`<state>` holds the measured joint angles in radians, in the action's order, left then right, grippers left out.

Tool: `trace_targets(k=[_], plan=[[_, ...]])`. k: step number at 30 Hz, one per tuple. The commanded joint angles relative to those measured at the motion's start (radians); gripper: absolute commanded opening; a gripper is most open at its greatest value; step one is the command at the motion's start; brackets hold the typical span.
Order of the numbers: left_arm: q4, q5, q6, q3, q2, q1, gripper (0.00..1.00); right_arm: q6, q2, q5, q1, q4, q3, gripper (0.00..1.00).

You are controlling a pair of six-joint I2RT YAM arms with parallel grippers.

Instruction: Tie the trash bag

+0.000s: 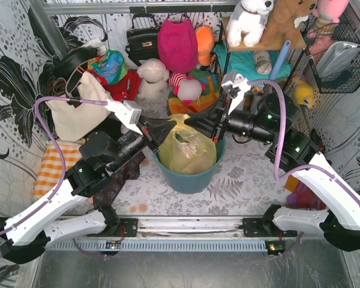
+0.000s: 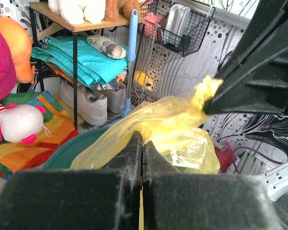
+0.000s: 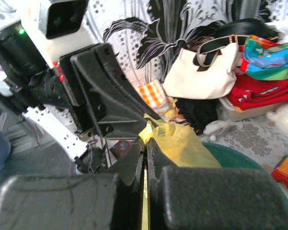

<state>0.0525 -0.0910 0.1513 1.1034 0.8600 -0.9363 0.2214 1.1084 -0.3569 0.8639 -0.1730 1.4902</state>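
So your left end effector and right end effector are each pinched tight on the top of the trash bag, which sits in the teal bin on the bench.

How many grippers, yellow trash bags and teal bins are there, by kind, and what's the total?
grippers: 2, the left gripper and the right gripper
trash bag: 1
teal bin: 1
total: 4

Plush toys just behind bin
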Motion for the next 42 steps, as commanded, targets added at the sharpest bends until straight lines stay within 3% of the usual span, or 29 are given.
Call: trace_targets(k=[1,16,26,42], plan=[[-0.049,-0.019,-0.010,0.005,0.002,-0.002,0.00,-0.083,0.022,-0.167,0.003,-0.057,0.042,0.00],[-0.039,-0.015,-0.005,0.019,0.010,-0.002,0.00,-0.106,0.080,-0.252,0.003,-0.208,0.061,0.00],[-0.037,-0.013,0.001,0.016,-0.002,-0.002,0.00,-0.132,0.100,-0.180,0.004,-0.311,0.087,0.00],[-0.038,0.019,0.008,0.014,-0.003,-0.002,0.00,-0.218,0.188,0.065,0.004,-0.514,0.223,0.00]])
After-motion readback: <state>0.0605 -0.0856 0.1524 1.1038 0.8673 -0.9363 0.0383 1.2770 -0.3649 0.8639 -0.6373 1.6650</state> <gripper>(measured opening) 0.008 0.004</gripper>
